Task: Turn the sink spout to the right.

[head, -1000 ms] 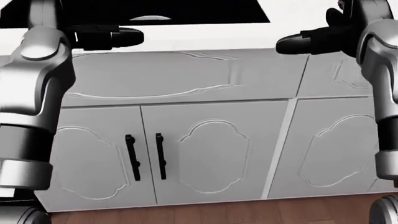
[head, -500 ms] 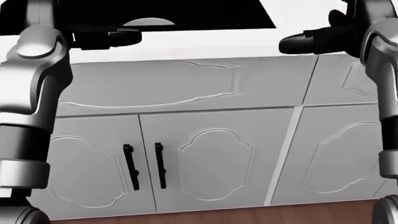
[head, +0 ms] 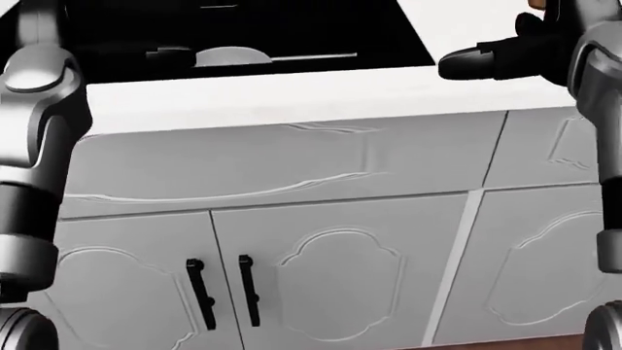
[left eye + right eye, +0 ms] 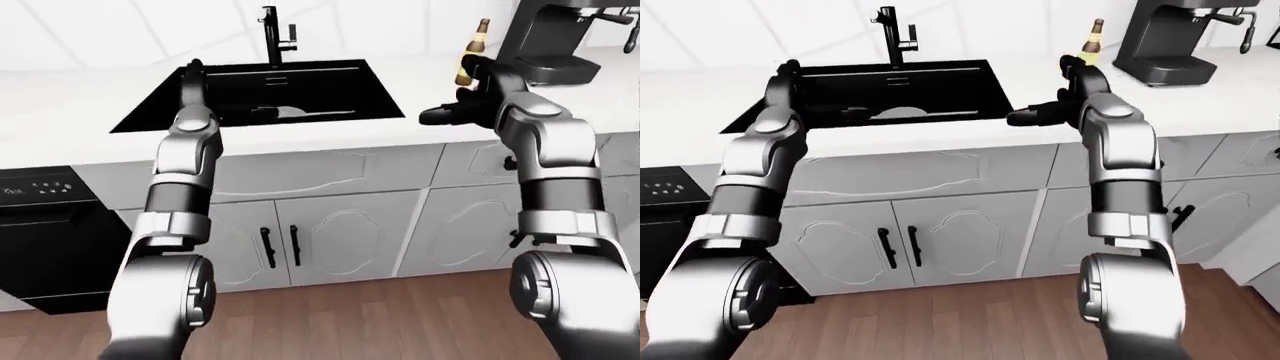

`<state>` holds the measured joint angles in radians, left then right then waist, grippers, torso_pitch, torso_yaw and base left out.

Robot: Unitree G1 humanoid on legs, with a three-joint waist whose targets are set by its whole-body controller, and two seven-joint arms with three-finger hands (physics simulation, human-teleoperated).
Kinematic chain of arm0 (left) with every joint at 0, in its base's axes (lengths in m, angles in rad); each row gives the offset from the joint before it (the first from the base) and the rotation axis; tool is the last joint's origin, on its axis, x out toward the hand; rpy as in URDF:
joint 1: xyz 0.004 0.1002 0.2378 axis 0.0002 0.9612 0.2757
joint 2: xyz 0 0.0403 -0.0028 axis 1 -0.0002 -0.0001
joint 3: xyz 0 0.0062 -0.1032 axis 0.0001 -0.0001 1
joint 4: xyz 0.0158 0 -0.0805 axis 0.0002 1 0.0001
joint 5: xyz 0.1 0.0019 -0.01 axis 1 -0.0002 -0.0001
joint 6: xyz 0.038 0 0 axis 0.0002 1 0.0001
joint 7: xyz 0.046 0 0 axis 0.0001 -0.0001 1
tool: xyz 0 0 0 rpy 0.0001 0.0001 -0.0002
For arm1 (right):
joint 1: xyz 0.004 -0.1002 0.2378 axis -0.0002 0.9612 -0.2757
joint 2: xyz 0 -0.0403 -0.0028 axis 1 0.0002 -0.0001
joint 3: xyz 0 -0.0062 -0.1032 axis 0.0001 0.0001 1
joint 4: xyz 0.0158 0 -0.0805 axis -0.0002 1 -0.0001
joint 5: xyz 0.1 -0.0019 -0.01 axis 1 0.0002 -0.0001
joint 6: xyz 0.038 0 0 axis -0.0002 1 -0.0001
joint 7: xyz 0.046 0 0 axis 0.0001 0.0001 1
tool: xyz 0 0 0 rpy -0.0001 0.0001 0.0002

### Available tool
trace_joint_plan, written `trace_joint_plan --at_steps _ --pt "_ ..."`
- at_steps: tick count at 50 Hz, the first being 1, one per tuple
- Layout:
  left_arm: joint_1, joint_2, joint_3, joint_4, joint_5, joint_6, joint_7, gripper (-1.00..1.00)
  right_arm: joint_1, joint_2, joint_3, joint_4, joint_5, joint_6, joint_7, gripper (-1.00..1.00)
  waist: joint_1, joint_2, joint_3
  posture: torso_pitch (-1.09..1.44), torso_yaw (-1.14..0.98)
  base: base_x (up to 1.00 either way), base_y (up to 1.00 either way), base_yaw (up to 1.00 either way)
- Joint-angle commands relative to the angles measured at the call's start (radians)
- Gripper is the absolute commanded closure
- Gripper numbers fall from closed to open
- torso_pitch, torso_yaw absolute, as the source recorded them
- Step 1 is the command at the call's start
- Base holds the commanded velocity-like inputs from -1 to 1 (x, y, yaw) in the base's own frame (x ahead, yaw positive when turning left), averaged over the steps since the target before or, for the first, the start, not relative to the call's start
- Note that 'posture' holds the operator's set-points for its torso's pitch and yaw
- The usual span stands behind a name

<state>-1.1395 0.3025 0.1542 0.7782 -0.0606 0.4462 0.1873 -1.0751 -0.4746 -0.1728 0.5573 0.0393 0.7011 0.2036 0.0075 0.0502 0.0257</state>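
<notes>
Fingers of the right hand (image 4: 455,112) point toward the left of the left-eye view, stretched out over the white counter (image 4: 400,75) just right of the sink (image 4: 300,94); they hold nothing, though how far they spread I cannot tell. Left hand (image 4: 192,75) is raised over the sink's left part, seen edge-on and dark against the black basin, so whether it is open or closed I cannot tell. At the top edge of the basin stands the black faucet (image 4: 271,34), its spout upright, well apart from both hands. A pale plate (image 4: 902,114) lies in the basin. Near the right hand stand a bottle (image 4: 1092,41) and a coffee machine (image 4: 1168,37). Below the counter are grey cabinet doors (image 3: 330,284) with black handles (image 3: 249,290).
</notes>
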Motion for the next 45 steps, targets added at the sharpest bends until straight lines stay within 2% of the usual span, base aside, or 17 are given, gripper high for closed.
trace_joint_plan --at_steps 1,5,8,9,11,18,21,22,23,24,31,33,35,36,37,38,45 --pt "-0.051 0.008 -0.008 -0.039 -0.002 -0.06 -0.004 -1.0 -0.057 -0.023 -0.018 -0.044 -0.008 -0.036 -0.011 -1.0 -0.008 -0.006 -0.034 0.0 0.0 0.25 0.0 0.0" --pt "-0.06 0.024 -0.004 0.009 -0.004 -0.091 -0.006 -1.0 -0.064 -0.025 -0.015 -0.038 -0.013 -0.035 -0.007 -1.0 0.004 -0.059 -0.021 0.0 0.0 0.25 0.0 0.0" --pt "-0.068 0.033 -0.003 0.037 -0.004 -0.107 -0.006 -1.0 -0.056 -0.028 -0.02 -0.048 -0.013 -0.032 -0.006 -1.0 0.014 -0.144 -0.036 0.0 0.0 0.25 0.0 0.0" --pt "-0.07 0.036 -0.002 0.04 -0.005 -0.108 -0.007 -1.0 -0.052 -0.027 -0.02 -0.056 -0.013 -0.027 -0.007 -1.0 0.006 -0.111 -0.029 0.0 0.0 0.26 0.0 0.0" --pt "-0.073 0.04 -0.001 0.051 -0.006 -0.114 -0.007 -1.0 -0.053 -0.03 -0.022 -0.057 -0.012 -0.024 -0.006 -1.0 0.007 -0.129 -0.023 0.0 0.0 0.25 0.0 0.0" --pt "-0.1 0.063 0.006 0.108 -0.009 -0.137 -0.009 -1.0 -0.056 -0.029 -0.02 -0.055 -0.013 -0.023 -0.006 -1.0 -0.01 -0.053 -0.014 0.0 0.0 0.26 0.0 0.0" --pt "-0.111 0.074 0.004 0.14 -0.002 -0.159 -0.009 -1.0 -0.062 -0.027 -0.018 -0.035 -0.015 -0.036 -0.006 -1.0 -0.021 0.02 -0.029 0.0 0.0 0.25 0.0 0.0" --pt "-0.114 0.076 0.002 0.153 0.004 -0.17 -0.006 -1.0 -0.063 -0.026 -0.018 -0.033 -0.015 -0.037 -0.006 -1.0 -0.027 0.052 -0.059 0.0 0.0 0.26 0.0 0.0" --pt "-0.12 0.081 0.005 0.169 0.004 -0.177 -0.009 -1.0 -0.06 -0.025 -0.018 -0.042 -0.015 -0.031 -0.007 -1.0 -0.014 0.014 -0.028 0.0 0.0 0.25 0.0 0.0" --pt "-0.123 0.084 0.006 0.176 0.004 -0.18 -0.009 -1.0 -0.06 -0.025 -0.018 -0.046 -0.015 -0.027 -0.007 -1.0 -0.019 0.03 -0.023 0.0 0.0 0.27 0.0 0.0" --pt "-0.137 0.095 0.008 0.191 0.009 -0.184 -0.01 -1.0 -0.067 -0.029 -0.017 -0.041 -0.018 -0.025 -0.003 -1.0 0.0 -0.04 -0.021 0.0 0.0 0.25 0.0 0.0" --pt "-0.138 0.097 0.009 0.199 0.011 -0.192 -0.008 -1.0 -0.064 -0.029 -0.017 -0.045 -0.019 -0.024 -0.003 -1.0 0.006 -0.074 -0.02 0.0 0.0 0.25 0.0 0.0" --pt "-0.142 0.099 0.01 0.208 0.011 -0.194 -0.009 -1.0 -0.066 -0.029 -0.018 -0.04 -0.02 -0.025 -0.002 -1.0 0.013 -0.134 -0.034 0.0 0.0 0.25 0.0 0.0" --pt "-0.145 0.101 0.011 0.207 0.011 -0.192 -0.009 -1.0 -0.068 -0.029 -0.017 -0.041 -0.02 -0.023 -0.001 -1.0 0.018 -0.132 -0.046 0.0 0.0 0.27 0.0 0.0" --pt "-0.145 0.104 0.011 0.205 0.01 -0.19 -0.009 -1.0 -0.07 -0.03 -0.016 -0.042 -0.021 -0.02 -0.001 -1.0 0.007 -0.12 -0.029 0.0 0.0 0.25 0.0 0.0" --pt "-0.146 0.107 0.012 0.206 0.01 -0.189 -0.01 -1.0 -0.07 -0.03 -0.017 -0.045 -0.021 -0.018 -0.001 -1.0 0.01 -0.131 -0.023 0.0 0.0 0.25 0.0 0.0" --pt "-0.148 0.121 0.018 0.242 0.01 -0.213 -0.011 -1.0 -0.065 -0.029 -0.018 -0.043 -0.022 -0.021 0.003 -1.0 -0.007 -0.061 -0.018 0.0 0.0 0.25 0.0 0.0"
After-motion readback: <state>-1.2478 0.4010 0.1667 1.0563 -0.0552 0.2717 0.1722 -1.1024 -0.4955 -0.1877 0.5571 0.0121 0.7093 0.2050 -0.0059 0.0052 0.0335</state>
